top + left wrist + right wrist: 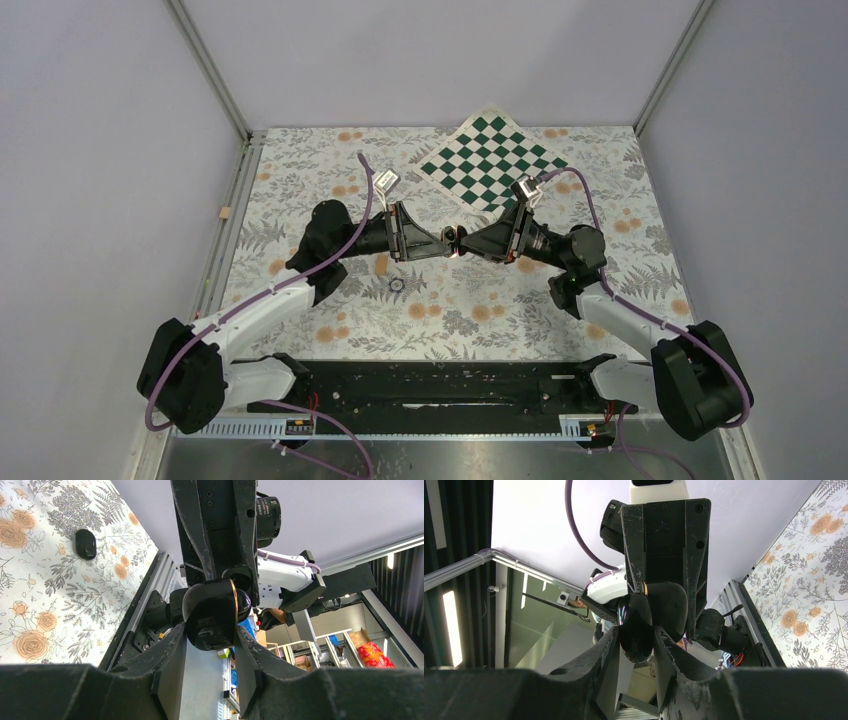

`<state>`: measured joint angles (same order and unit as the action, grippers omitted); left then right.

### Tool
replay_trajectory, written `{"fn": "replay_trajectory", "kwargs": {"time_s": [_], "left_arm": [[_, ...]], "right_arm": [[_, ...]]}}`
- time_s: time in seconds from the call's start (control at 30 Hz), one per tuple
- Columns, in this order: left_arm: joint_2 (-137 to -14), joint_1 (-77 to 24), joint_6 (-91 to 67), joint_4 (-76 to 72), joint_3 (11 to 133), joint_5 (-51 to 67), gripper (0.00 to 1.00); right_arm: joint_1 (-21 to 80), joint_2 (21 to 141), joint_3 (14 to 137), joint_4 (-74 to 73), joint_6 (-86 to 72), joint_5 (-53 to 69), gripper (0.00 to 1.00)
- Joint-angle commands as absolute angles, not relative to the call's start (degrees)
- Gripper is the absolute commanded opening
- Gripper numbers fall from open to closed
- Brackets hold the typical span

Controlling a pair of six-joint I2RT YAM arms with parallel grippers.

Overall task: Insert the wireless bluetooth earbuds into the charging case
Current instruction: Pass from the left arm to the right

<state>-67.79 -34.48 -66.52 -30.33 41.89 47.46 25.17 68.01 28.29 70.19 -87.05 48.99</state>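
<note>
Here, the two arms stood tip to tip above the middle of the table (520, 325), which was covered with a flowered cloth. The case (210, 614), a glossy black rounded pebble with a thin gold line along one edge, hung in the air between them, clear of the cloth. The left claw (209, 642) was narrowed onto it, with one finger pressed against each side of its lower part. The right claw (636, 647) faced the case from the opposite side. Its own camera showed its fingers lying close against either flank of a shiny black rounded part. A second, duller black part of the case sat just behind, with a thin orange line between the two. So this claw was narrow too and gripped the case as well. Whether the lid stood ajar could not be told for certain. On the cloth, off to one side of the left claw, lay a small black oval lump (85, 544), and what it was could not be told. A small dark ring (396, 285) with a pale centre lay on the cloth near the left arm's wrist, apart from the case. A green and white checked mat (490, 160) lay tilted at the far edge of the table, behind both claws.
</note>
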Motion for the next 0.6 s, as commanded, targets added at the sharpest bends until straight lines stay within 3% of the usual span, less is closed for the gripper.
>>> {"fn": "replay_trajectory", "kwargs": {"time_s": [0.0, 0.03, 0.13, 0.2, 0.3, 0.5, 0.57], "left_arm": [[-68.1, -34.9, -66.5, -34.3, 43.3, 48.7, 0.00], [-68.1, -34.8, -66.5, -34.3, 43.3, 48.7, 0.00], [-67.9, -34.9, -66.6, -34.3, 43.2, 48.7, 0.00], [-67.9, -34.9, -66.5, -34.4, 43.2, 48.7, 0.00], [-67.9, -34.9, -66.5, -34.3, 43.2, 48.8, 0.00], [-68.3, -34.8, -66.7, -34.2, 43.5, 48.9, 0.00], [-68.6, -34.9, -66.7, -33.7, 43.7, 48.9, 0.00]], "right_arm": [[25.9, 68.7, 30.3, 72.8, -86.5, 49.5, 0.22], [25.9, 68.8, 30.3, 72.8, -86.5, 49.4, 0.22], [25.9, 68.9, 30.0, 72.8, -86.5, 49.3, 0.35], [26.0, 68.9, 30.0, 72.9, -86.4, 49.2, 0.37], [25.9, 68.8, 30.1, 72.7, -86.3, 49.0, 0.28], [25.9, 68.5, 30.2, 71.3, -85.6, 49.1, 0.00], [25.9, 68.1, 30.0, 70.2, -84.9, 49.1, 0.00]]}}
